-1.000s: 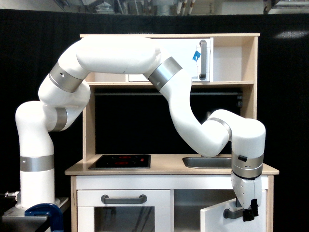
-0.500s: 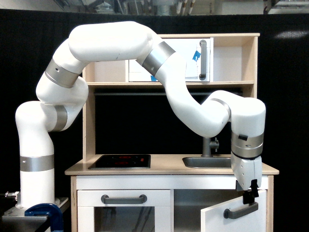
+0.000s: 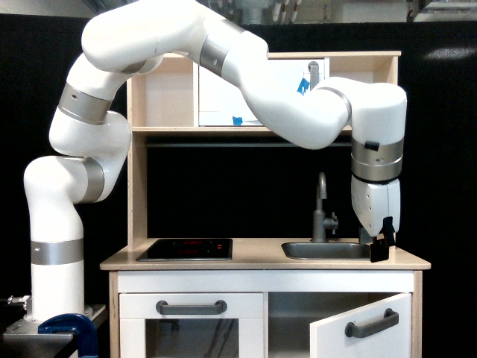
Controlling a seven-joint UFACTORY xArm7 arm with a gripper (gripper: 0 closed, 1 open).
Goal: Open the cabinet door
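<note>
cabinet door (image 3: 361,328): lower part of the toy kitchen, on the exterior view's right, under the sink (image 3: 324,250); plain white panel swung out from its frame, tilted in the view; dark gap of the cabinet interior shows to its left; bottom of the panel cut off by the picture edge

door handle (image 3: 371,323): 1 grey horizontal bar on the panel; nothing touching it

gripper (image 3: 381,242): hangs pointing down above the counter's right end, just beside the sink; well apart from the handle and above it; holds nothing; dark fingertips small and overlapped in this view, so cannot tell if the jaws are spread or closed

progress: judged done or nearly done; door clearly off its frame and standing partly open; what may be left is a wider swing if full opening is wanted, else only clearing the arm away

other doors: oven door (image 3: 191,328) with a like grey bar on the exterior view's left looks closed and untouched; upper white door (image 3: 305,86) with vertical handle and blue tape partly hidden behind the arm's forearm; neither is the target

edges: counter edge (image 3: 261,264) sits between gripper and handle; faucet (image 3: 321,209) stands just left of the gripper; right upright of the kitchen frame close behind the wrist

open room: free space in front of the kitchen and to the exterior view's right of the door; upward also clear; tight spot is the faucet side
</note>
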